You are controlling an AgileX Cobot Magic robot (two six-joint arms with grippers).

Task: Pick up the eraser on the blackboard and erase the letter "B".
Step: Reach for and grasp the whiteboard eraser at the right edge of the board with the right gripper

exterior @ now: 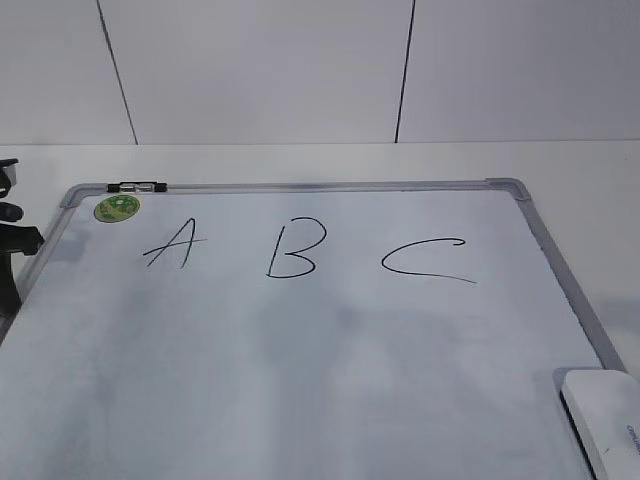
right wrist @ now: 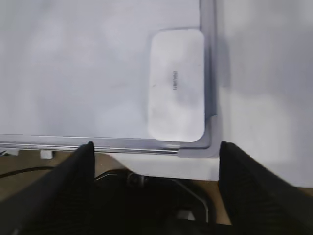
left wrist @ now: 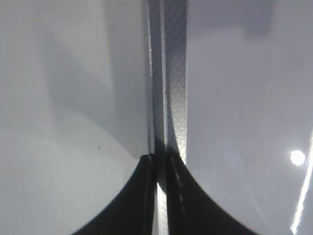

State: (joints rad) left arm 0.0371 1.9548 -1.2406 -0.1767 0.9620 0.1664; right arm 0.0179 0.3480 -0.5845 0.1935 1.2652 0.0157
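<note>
The blackboard (exterior: 300, 370) is a white board with a grey frame, lying flat. The black letter "B" (exterior: 293, 249) stands in the middle of its far half. The white eraser (exterior: 607, 420) lies in the board's near right corner; in the right wrist view it (right wrist: 176, 83) lies flat against the frame, grey lettering up. My right gripper (right wrist: 155, 144) is open and empty, short of the eraser, over the board's near edge. My left gripper (left wrist: 161, 161) is shut and empty over the board's left frame strip (left wrist: 173, 73); it shows dark at the left edge of the exterior view (exterior: 12, 245).
A slanted "A" (exterior: 172, 245) is left of the B and a wide "C" (exterior: 425, 260) right of it. A round green sticker (exterior: 117, 208) and a black clip (exterior: 138, 186) sit at the far left corner. A white wall stands behind the table.
</note>
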